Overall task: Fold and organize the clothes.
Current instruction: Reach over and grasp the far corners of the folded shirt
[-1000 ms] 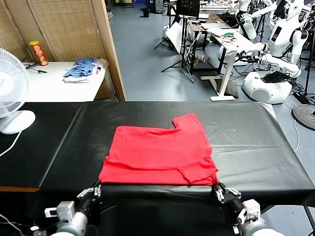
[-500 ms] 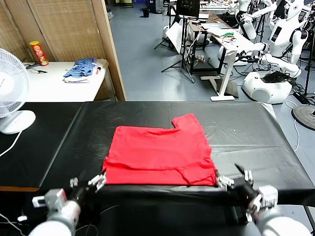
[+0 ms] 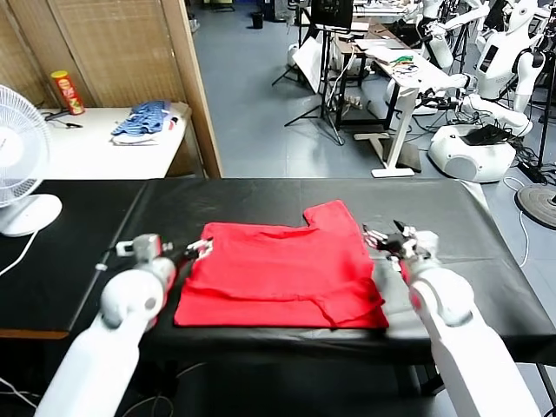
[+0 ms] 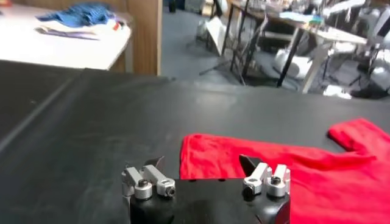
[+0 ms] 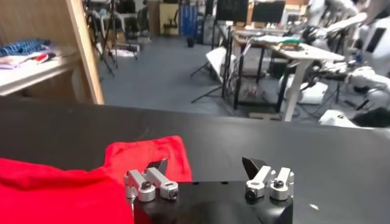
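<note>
- I see the folded red T-shirt [image 3: 282,274] lying flat and soft on the black table cover [image 3: 452,213], one sleeve pointing away.
- My left gripper [image 3: 193,252] stands spread wide, empty, at the shirt's left edge.
- My right gripper [image 3: 393,241] likewise, right of it.
- Beyond: white fan [image 3: 19,165], red canister [image 3: 68,93], lettering unreadable.

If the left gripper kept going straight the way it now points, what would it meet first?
Probably the far left corner of the red T-shirt: the open left gripper points across the black table at it, though its height is unclear.
</note>
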Tool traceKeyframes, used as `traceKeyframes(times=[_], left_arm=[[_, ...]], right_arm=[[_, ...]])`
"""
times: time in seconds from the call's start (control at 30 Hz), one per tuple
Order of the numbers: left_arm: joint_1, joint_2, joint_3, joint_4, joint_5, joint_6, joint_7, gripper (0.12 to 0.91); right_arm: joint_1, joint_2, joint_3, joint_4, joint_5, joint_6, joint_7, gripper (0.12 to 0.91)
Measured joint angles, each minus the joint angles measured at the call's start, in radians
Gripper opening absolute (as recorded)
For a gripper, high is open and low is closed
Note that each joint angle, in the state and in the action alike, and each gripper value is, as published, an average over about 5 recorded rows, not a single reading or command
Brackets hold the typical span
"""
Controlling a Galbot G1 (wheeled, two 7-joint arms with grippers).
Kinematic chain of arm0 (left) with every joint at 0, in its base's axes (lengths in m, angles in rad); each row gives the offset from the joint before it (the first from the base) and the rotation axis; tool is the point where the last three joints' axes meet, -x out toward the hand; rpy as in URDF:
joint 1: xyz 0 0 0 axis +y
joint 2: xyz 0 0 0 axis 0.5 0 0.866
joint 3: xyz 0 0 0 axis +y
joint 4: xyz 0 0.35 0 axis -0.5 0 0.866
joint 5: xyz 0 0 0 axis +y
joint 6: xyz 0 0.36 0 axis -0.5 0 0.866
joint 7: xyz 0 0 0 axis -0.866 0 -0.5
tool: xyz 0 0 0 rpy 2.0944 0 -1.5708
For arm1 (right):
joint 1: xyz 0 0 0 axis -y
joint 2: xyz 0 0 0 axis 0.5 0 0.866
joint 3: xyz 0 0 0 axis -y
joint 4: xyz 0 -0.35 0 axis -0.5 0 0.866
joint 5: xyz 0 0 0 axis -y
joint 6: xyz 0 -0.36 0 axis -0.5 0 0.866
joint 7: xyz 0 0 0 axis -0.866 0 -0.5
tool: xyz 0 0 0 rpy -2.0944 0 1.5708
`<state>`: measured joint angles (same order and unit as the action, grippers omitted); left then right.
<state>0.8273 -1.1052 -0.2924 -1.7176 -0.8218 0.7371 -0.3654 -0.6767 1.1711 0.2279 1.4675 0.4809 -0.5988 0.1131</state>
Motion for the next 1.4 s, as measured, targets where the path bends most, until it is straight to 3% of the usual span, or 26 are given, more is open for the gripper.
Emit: traceKeyframes(times=[0.47, 0.57, 0.63, 0.73, 0.9, 1.0, 1.1, 1.4], left_arm=[[-0.188, -0.053, 0.112, 0.278, 0.054, 0.000, 0.068, 0.798], [-0.203, -0.058, 0.119, 0.313, 0.071, 0.000, 0.078, 0.797], [-0.207, -0.061, 0.119, 0.331, 0.075, -0.002, 0.084, 0.787], [-0.209, -0.063, 0.119, 0.347, 0.076, -0.004, 0.095, 0.693], [-0.210, -0.067, 0.118, 0.361, 0.089, -0.005, 0.112, 0.418], [-0.210, -0.070, 0.117, 0.365, 0.098, -0.005, 0.125, 0.251], [-0.208, -0.071, 0.115, 0.360, 0.099, -0.004, 0.138, 0.146], [-0.183, -0.061, 0.086, 0.312, 0.103, 0.002, 0.132, 0.133]], right_arm=[[0.144, 0.091, -0.040, -0.256, -0.017, -0.020, -0.040, 0.792], [0.151, 0.101, -0.042, -0.275, -0.017, -0.022, -0.053, 0.733], [0.155, 0.107, -0.042, -0.286, -0.017, -0.022, -0.060, 0.653], [0.157, 0.114, -0.040, -0.298, -0.017, -0.022, -0.066, 0.501], [0.153, 0.126, -0.034, -0.303, -0.017, -0.019, -0.067, 0.228], [0.147, 0.131, -0.032, -0.296, -0.018, -0.013, -0.066, 0.136], [0.136, 0.131, -0.026, -0.284, -0.024, 0.008, -0.065, 0.123], [0.048, 0.090, 0.017, -0.133, -0.016, 0.055, -0.099, 0.123]])
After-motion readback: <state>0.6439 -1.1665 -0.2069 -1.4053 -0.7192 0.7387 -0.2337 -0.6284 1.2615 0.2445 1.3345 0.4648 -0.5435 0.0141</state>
